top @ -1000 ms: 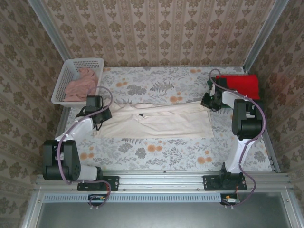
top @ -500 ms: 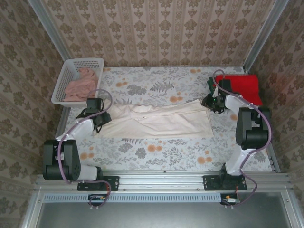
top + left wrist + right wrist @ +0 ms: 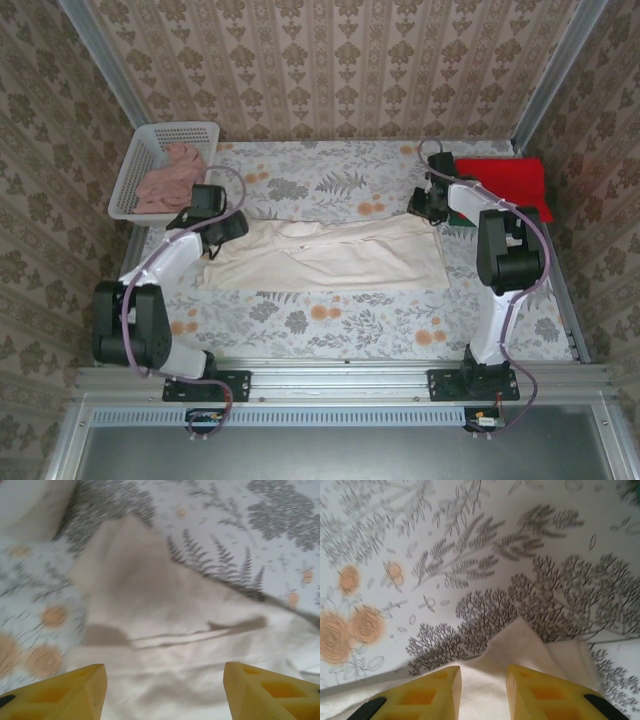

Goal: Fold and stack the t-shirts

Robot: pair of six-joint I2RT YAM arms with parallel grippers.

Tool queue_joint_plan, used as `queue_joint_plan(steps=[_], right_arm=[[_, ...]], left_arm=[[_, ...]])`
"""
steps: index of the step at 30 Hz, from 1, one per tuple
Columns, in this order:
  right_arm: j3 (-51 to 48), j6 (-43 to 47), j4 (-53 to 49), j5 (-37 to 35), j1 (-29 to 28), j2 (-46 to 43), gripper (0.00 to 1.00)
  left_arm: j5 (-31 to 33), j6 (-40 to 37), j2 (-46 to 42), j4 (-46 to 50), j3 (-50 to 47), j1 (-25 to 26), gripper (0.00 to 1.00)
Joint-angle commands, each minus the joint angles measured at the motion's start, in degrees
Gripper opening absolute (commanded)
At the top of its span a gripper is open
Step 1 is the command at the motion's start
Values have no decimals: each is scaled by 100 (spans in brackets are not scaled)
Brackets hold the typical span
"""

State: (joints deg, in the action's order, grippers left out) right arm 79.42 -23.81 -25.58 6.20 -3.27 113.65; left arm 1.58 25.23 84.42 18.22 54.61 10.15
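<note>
Lying mid-frame on your desk [image 3: 330, 180], the large cream-white cloth t-shirt [image 3: 330, 255] sits under your wide-spread left pincer [image 3: 165, 670]. Your right pincer [image 3: 483, 672], narrowly parted, overhangs its upper-right corner.

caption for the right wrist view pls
Right gripper straddling a corner of the cream-white t-shirt on the floral tablecloth

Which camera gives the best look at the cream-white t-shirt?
Top external: the cream-white t-shirt lies spread out there, nearly all of it in frame. The left wrist view shows a blurred stretch of its cloth; the right wrist view shows one corner.
</note>
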Motion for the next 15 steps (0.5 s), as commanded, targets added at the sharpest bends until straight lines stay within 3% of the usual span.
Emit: queue_joint_plan(steps=[1, 10, 15], right_arm=[[-239, 41, -327, -346, -26, -202, 33], [-1115, 83, -358, -553, -49, -975, 33], [-1685, -44, -427, -830, -104, -1697, 36]], left_arm=[[-97, -213, 446, 218, 251, 132, 63], [157, -127, 372, 428, -188, 15, 66], [717, 254, -33, 1023, -500, -73, 76]])
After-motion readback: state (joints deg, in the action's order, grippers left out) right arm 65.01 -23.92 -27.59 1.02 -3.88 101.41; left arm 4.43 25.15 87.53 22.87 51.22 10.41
